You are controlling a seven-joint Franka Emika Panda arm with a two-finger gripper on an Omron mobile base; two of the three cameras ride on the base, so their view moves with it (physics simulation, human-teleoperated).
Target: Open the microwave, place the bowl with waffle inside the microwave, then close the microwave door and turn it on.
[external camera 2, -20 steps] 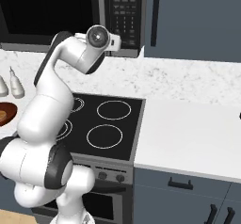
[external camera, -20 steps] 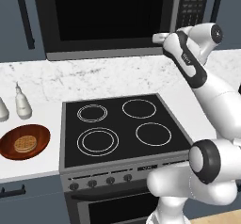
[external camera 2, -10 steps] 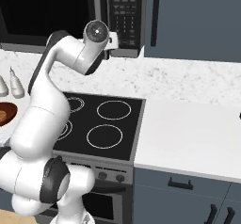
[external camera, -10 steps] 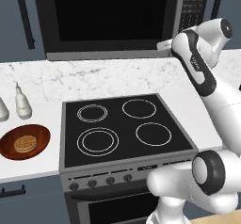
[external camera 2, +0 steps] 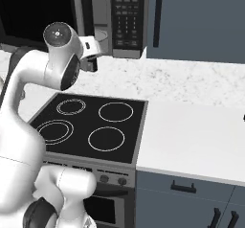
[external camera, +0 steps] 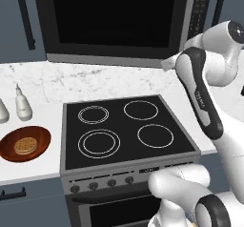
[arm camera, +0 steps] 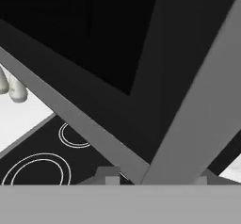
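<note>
At nine o'clock in the left base view, on the white marble worktop [external camera: 43, 85], the reddish-brown bowl [external camera: 40, 147] lies with the small gridded waffle [external camera: 25, 146] in its middle — two white bottles [external camera: 22, 104] stand just behind it toward ten o'clock. Next along, at the centre, comes the black four-ring stove [external camera: 126, 128], its knobs along the front edge at six o'clock. Above it, at twelve o'clock, the microwave [external camera: 119, 23] hangs with the microwave door [external camera: 112, 16] slightly open, its dark glass window wide across the front and the narrow keypad [external camera: 198, 9] at one o'clock. At three o'clock the white arm [external camera: 205, 97] bends up to the door's lower right corner. From the right base view the pincer [external camera 2: 98, 33] sits at eleven o'clock, right up against the door's right edge beside the keypad strip. The hand view looks close along the door's grey trim [arm camera: 94, 133], two stove rings at eight o'clock. Whether the pincer's jaws are spread or pinching the door edge — I cannot tell.
</note>
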